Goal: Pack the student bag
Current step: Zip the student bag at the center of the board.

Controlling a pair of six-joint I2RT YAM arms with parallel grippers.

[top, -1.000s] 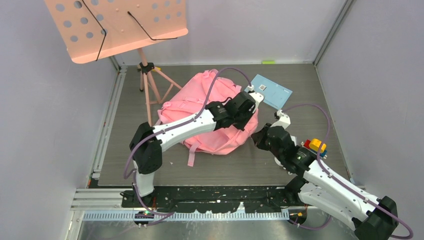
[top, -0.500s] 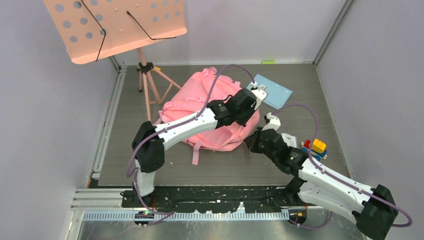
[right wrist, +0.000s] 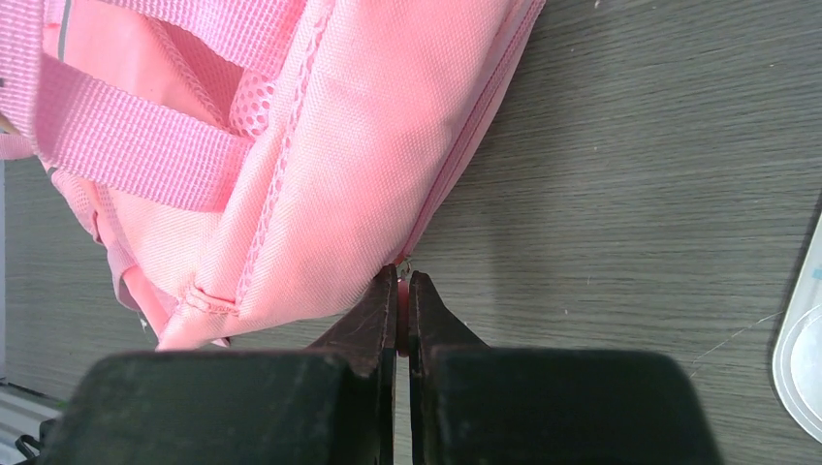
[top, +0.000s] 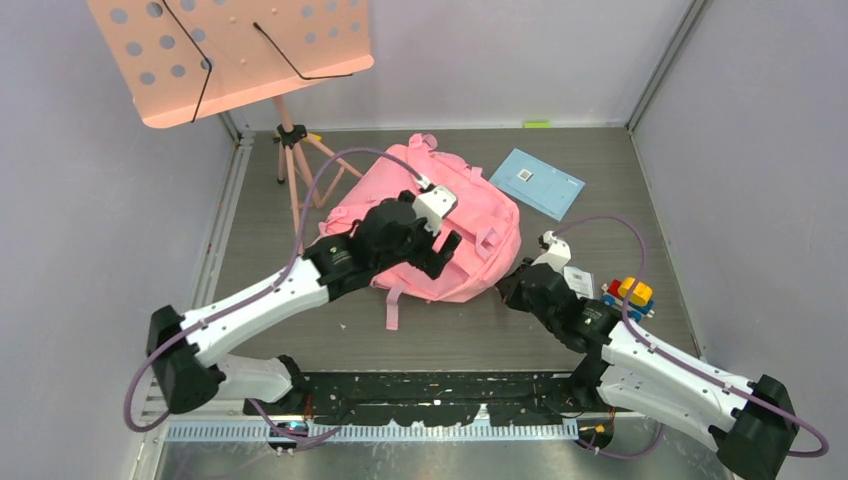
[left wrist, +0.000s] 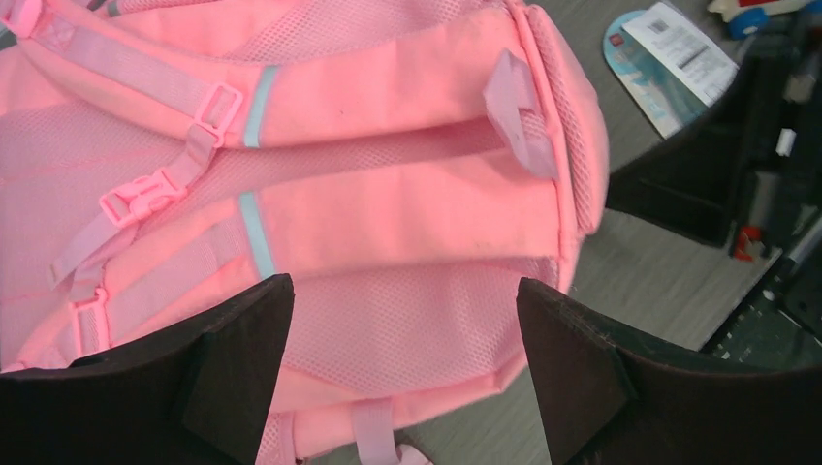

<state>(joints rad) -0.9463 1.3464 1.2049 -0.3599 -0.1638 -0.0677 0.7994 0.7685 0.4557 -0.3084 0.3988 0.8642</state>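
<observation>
The student bag (top: 485, 225) lies strap-side up in the middle of the grey worktop (top: 470, 330); the left pincer (left wrist: 402, 291) hangs just above the bag's mesh back, released and spread wide, gripping nothing; the right pincer (right wrist: 400, 281) is clenched tight at the bag's near right edge, tips touching the zip seam, though whether they nip the pull I cannot tell. Beyond the bag to the left stands a salmon music stand (top: 230, 55); beyond the bag to the right lies a blue booklet (top: 541, 181); pale walls close round.

large soft pink fabric backpack (left wrist: 388, 203): matt woven cloth, open mesh panels, ribbed webbing straps (right wrist: 126, 145), smooth pink plastic buckles (left wrist: 141, 192). grey wood-grain tabletop (right wrist: 630, 145): matt, finely streaked. pale blue flat card (top: 541, 182): smooth.
</observation>
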